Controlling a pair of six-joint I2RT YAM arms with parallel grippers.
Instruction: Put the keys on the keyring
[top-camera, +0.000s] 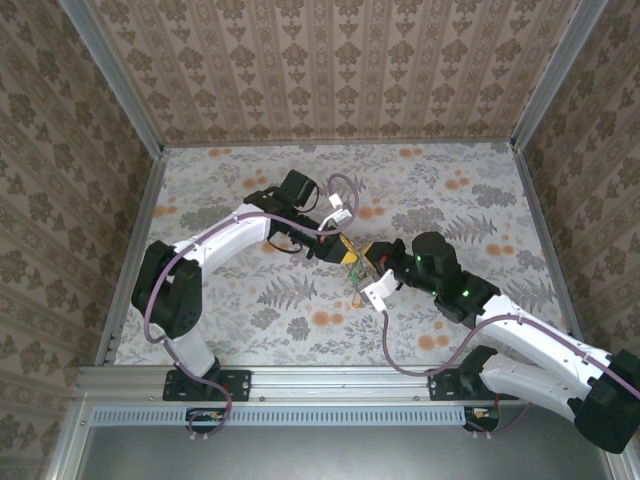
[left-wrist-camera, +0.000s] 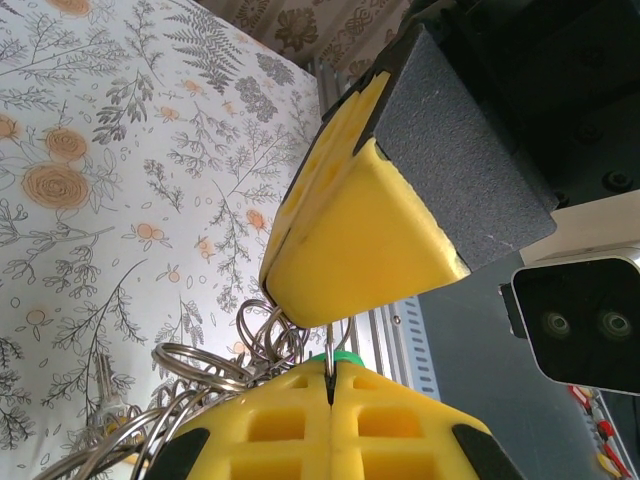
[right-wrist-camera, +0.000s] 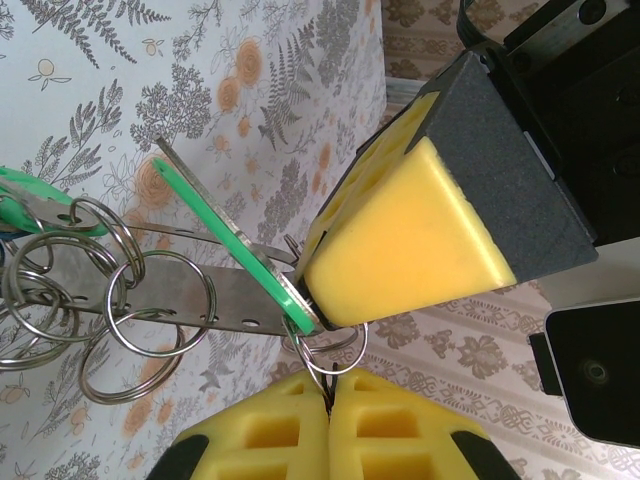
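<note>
Floral-print tabletop (top-camera: 250, 310) lies below. Left gripper (left-wrist-camera: 330, 388) is clamped on a flat green-headed metal key (right-wrist-camera: 225, 232); right gripper (right-wrist-camera: 328, 392) is clamped on a thin silver wire keyring (right-wrist-camera: 360, 350).

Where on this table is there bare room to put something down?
Bare cloth along the back wall, on the right beyond the right arm, and near the bases. It is crowded at the centre, where left gripper and right gripper pinch the green key and rings.
</note>
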